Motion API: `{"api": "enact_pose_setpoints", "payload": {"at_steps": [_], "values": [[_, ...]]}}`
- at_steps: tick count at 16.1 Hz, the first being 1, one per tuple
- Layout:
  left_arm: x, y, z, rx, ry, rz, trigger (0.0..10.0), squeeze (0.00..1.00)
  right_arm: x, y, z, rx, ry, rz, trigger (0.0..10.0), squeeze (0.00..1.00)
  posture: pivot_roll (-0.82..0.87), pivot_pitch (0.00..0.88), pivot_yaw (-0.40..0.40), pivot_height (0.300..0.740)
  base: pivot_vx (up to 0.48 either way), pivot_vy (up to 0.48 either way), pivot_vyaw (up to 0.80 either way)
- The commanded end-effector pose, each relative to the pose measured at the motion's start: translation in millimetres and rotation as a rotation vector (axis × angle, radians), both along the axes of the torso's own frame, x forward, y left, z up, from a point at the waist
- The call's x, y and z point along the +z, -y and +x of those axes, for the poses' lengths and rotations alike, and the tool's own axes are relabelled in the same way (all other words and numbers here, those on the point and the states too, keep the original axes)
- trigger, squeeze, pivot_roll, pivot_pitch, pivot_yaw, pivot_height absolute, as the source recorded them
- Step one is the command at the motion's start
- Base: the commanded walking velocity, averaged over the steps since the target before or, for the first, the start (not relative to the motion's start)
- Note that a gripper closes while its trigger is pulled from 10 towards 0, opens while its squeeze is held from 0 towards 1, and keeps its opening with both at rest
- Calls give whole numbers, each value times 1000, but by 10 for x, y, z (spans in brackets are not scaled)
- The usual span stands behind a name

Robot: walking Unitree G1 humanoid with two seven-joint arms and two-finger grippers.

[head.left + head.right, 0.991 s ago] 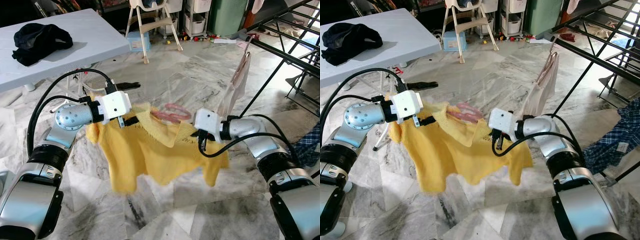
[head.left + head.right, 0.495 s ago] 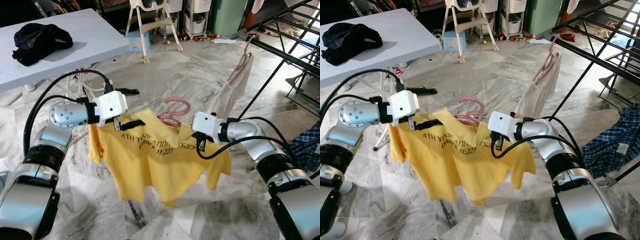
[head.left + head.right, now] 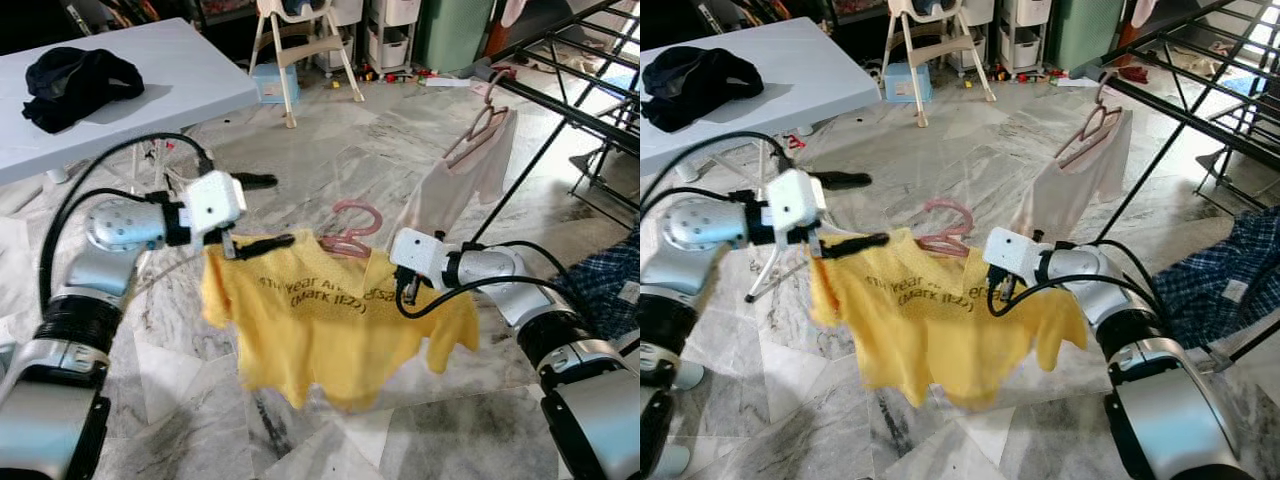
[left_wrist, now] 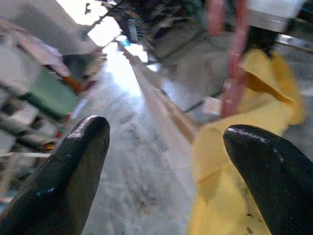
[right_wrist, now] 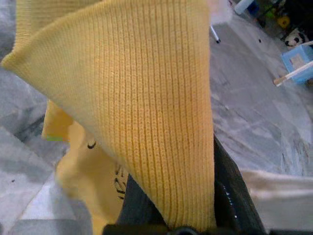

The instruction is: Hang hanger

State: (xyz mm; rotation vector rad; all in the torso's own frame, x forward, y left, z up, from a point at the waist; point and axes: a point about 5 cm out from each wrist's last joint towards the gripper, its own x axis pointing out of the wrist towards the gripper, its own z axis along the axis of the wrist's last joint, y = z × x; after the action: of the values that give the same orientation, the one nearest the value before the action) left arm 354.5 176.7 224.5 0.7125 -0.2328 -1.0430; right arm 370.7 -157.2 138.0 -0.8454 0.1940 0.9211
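In the middle of the frame a yellow T-shirt (image 3: 335,320) on a pink hanger (image 3: 347,228) is hanging in the air between the two arms, above the marble floor (image 3: 360,140). The left pincer (image 3: 268,241), at centre left, is lying along the shirt's shoulder edge; its wrist view is showing the fingers (image 4: 73,161) spread apart, with the cloth off to one side. The right pincer (image 3: 1002,290), just right of centre, is pinching a fold of yellow knit between its closed fingers. The shirt is looking light, limp and prone to sagging or sliding off. The rigid hook seems the surer hold, for reaching the black drying rack (image 3: 580,100) at the upper right, where a pale garment (image 3: 465,175) is already hanging.
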Motion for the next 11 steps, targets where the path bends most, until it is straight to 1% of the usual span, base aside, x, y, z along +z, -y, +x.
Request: {"api": "enact_pose_setpoints", "payload": {"at_steps": [1,2,3,4,5,7,9,10,11], "values": [[64,-54,6,44,43,-31,10000,1000,144,-21,64,-13,48,25,0,0,-110,53,46,740,0,0,0],[91,-96,38,188,125,-187,10000,1000,157,27,83,-72,56,69,0,0,-111,53,51,740,0,0,0],[84,-110,41,231,148,-221,10000,1000,159,38,84,-81,59,80,0,0,-111,53,51,740,0,0,0],[51,-117,12,272,175,-268,10000,1000,156,71,91,-112,63,93,0,0,-111,53,51,740,0,0,0],[-1,-128,-14,322,175,-333,10000,1000,163,101,93,-137,75,115,0,0,-110,54,48,740,0,0,0],[-158,-164,-75,429,161,-411,10000,1000,183,155,102,-186,97,148,0,0,-107,54,44,740,0,0,0],[-388,-149,-185,460,134,-367,10000,1000,216,235,103,-228,127,168,0,0,-105,58,39,740,0,0,0],[-437,-164,-198,485,122,-366,10000,1000,227,256,95,-225,132,170,0,0,-105,58,39,740,0,0,0],[-463,-180,-206,497,127,-349,10000,1000,254,268,77,-195,164,157,0,0,-104,61,39,740,0,0,0]]}}
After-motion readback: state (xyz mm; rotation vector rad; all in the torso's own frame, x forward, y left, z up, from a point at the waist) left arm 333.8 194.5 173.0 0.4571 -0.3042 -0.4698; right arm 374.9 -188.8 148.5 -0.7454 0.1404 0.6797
